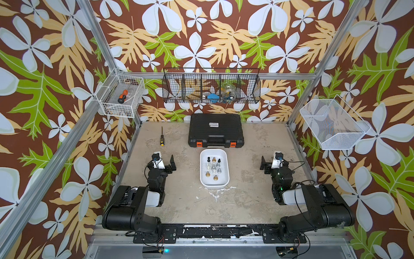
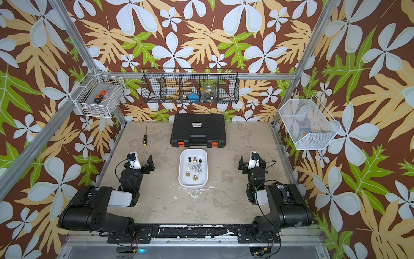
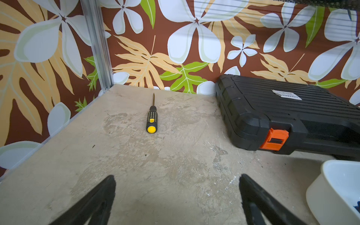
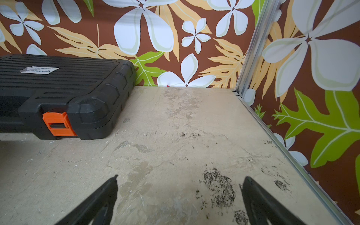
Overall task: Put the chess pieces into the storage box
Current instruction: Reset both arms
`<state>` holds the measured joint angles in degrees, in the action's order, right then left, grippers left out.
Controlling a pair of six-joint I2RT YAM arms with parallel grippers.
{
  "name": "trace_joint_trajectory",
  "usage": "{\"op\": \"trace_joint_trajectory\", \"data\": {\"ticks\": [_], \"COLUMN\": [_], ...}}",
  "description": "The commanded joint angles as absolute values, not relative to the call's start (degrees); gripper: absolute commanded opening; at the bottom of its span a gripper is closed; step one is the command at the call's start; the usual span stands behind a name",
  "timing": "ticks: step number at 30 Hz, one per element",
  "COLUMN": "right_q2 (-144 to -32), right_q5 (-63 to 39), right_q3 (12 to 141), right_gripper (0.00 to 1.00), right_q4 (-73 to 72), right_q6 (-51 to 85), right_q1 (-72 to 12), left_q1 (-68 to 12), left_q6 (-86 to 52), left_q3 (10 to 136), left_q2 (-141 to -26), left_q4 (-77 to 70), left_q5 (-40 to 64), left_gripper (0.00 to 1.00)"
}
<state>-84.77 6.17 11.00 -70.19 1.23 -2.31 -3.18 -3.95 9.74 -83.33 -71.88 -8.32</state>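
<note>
left claw (image 3: 177, 176) and right claw (image 4: 181, 176) are gaping empty; box (image 1: 223, 157) is lying between them, long axis running the way they're pointing, pieces (image 1: 213, 167) standing inside.

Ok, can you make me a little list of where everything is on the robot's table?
chess pieces: inside the storage box, none seen loose
storage box: middle of the table, in front of the black toolcase
left gripper: fingers open, empty
right gripper: fingers open, empty
screwdriver: on the table, left of the toolcase
</note>
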Motion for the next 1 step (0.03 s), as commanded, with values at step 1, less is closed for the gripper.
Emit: {"op": "trace_joint_trajectory", "data": {"ticks": [1], "right_q2": [-84.6], "right_q5": [6.1], "right_q3": [11.1], "right_gripper": [1.0], "right_q4": [-70.5], "right_q6": [1.6], "right_q1": [-2.3], "left_q1": [-3.2], "left_q6": [-2.9], "left_q3": [9.5], "left_q2": [-83.1], "left_q4": [-72.5], "left_q5": [-6.9], "left_gripper": [1.0]}}
